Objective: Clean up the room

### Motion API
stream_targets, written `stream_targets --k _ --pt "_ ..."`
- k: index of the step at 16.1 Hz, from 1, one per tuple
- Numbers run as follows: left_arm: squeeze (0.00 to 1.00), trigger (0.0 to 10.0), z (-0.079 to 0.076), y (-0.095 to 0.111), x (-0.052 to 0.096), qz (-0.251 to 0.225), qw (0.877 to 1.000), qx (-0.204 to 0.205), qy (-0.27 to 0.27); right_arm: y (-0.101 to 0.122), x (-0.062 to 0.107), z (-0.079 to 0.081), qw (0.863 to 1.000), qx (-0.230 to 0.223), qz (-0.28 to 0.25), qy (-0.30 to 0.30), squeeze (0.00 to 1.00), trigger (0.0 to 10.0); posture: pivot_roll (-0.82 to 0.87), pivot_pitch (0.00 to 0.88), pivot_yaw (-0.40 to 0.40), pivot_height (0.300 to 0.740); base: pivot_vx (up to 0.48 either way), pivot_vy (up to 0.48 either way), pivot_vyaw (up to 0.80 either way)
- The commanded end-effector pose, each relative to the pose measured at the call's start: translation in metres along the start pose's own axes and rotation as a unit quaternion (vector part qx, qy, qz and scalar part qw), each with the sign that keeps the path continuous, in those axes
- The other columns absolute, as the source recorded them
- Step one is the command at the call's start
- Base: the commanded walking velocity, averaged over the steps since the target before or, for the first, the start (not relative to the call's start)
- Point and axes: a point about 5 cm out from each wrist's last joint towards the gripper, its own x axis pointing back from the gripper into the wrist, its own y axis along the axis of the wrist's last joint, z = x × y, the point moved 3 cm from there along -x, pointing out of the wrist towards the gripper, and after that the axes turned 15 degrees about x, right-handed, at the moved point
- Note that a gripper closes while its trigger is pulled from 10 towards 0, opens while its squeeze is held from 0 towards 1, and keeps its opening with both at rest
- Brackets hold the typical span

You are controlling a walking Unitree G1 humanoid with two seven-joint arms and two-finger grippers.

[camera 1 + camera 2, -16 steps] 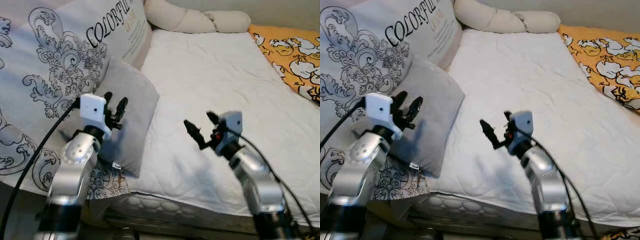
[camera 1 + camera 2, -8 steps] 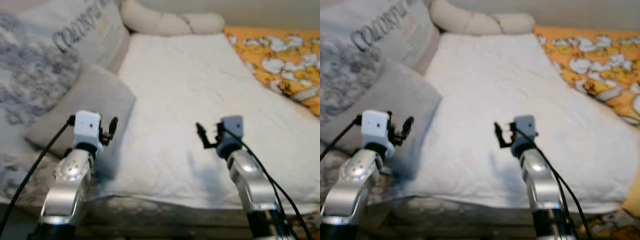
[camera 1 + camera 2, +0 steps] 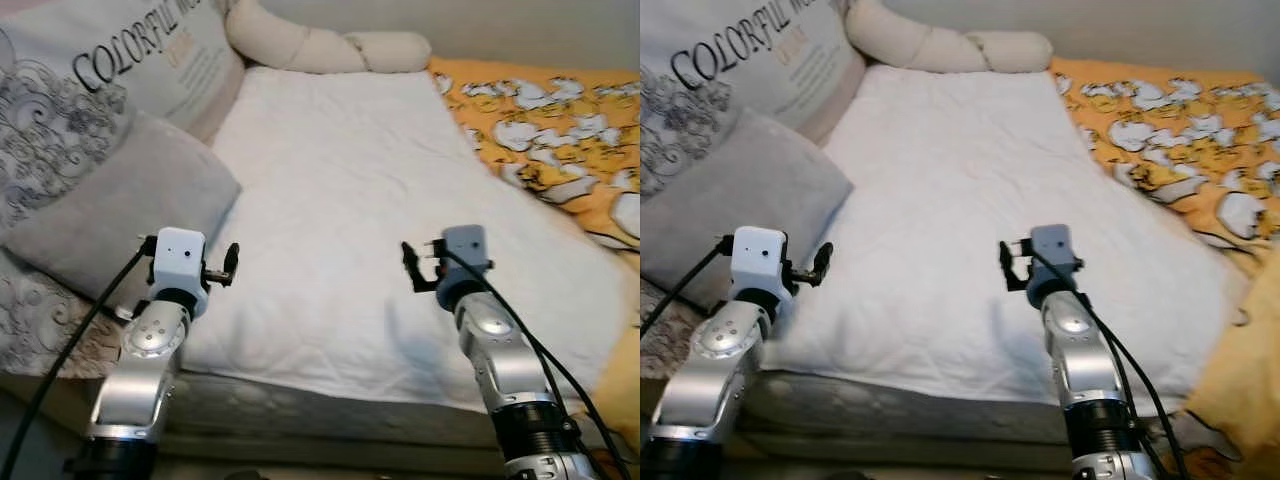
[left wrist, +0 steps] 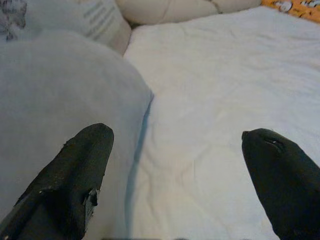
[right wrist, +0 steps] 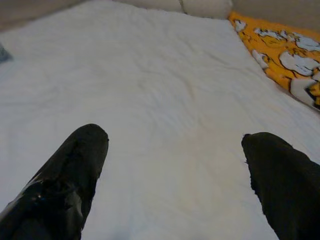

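My left gripper (image 3: pixel 228 266) hangs spread and empty just right of the grey pillow (image 3: pixel 115 212), which runs long toward the far right, nearer it than my equally spread, empty right gripper (image 3: pixel 413 270).

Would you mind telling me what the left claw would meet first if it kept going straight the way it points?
Probably the edge of the grey pillow where it meets the white mattress; the open left claw aims along that seam, though depth is unclear.
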Motion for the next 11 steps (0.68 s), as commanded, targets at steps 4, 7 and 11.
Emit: stream_targets --k 4,7,11 --pt "0.61 10.0 0.009 0.007 -0.005 -0.004 1.0 0.0 0.017 0.006 0.0 0.014 0.999 -0.041 -0.015 0.025 0.0 10.0 0.02 0.0 0.001 0.74 0.0 -0.364 0.0" --pt "0.64 10.0 0.013 0.011 -0.007 -0.017 0.999 0.016 0.033 0.002 -0.004 0.0 0.998 -0.063 0.0 -0.011 0.0 10.0 0.02 0.0 -0.003 0.74 0.0 -0.361 0.0" --pt "0.86 10.0 0.008 0.017 -0.009 -0.042 0.998 0.035 0.032 -0.001 -0.005 0.006 0.998 -0.07 0.003 -0.001 0.0 10.0 0.06 0.0 -0.011 0.74 0.0 -0.333 0.0"
